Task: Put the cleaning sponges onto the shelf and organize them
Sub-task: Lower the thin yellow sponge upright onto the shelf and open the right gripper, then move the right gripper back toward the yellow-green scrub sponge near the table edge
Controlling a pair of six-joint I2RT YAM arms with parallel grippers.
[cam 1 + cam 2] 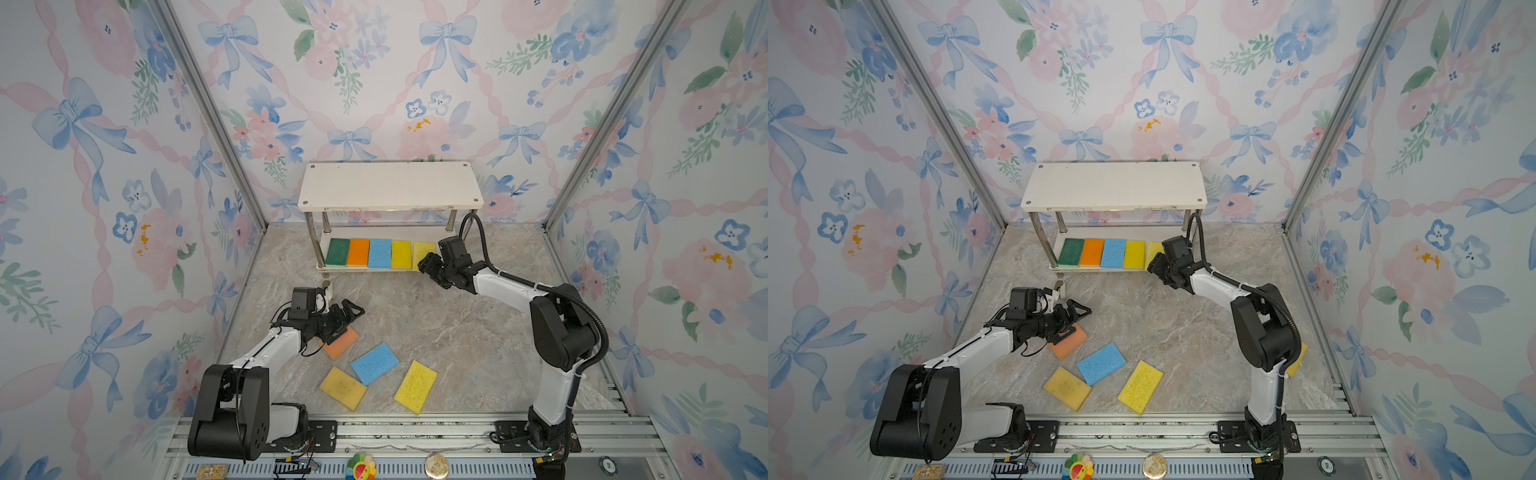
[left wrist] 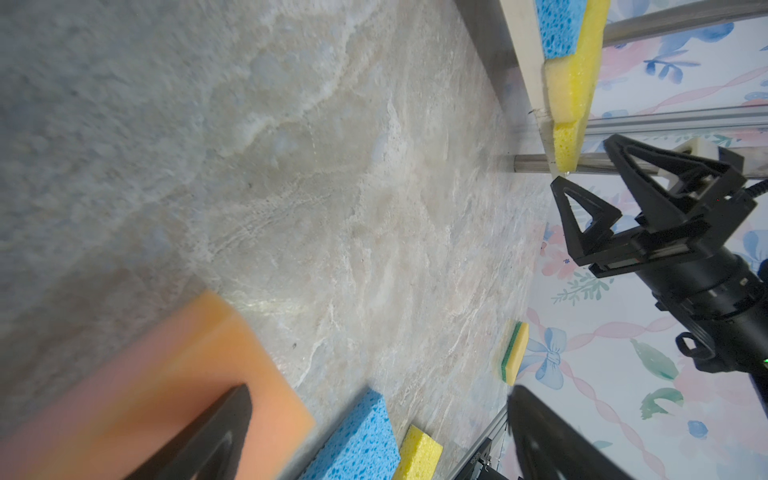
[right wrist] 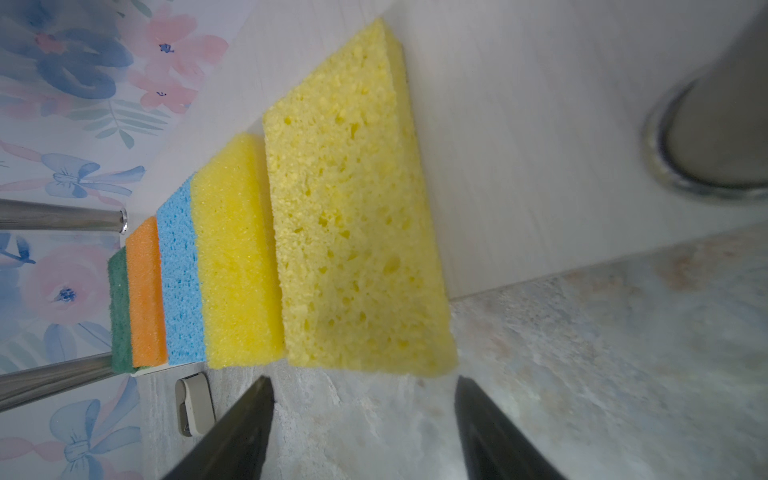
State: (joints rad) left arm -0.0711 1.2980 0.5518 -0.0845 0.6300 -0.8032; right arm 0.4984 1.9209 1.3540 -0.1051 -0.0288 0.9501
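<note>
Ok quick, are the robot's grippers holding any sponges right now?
Left gripper: open, holding nothing, over the peach sponge.
Right gripper: open, holding nothing, facing the pale yellow sponge on the shelf.

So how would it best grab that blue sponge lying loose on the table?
Take the blue sponge by its two long edges, mid-length, coming straight down. It lies flat, so only the edges offer a hold, and askew, so the approach must be rotated to match. The darker yellow sponge nearly meets one corner; mid-length probably avoids it.
</note>
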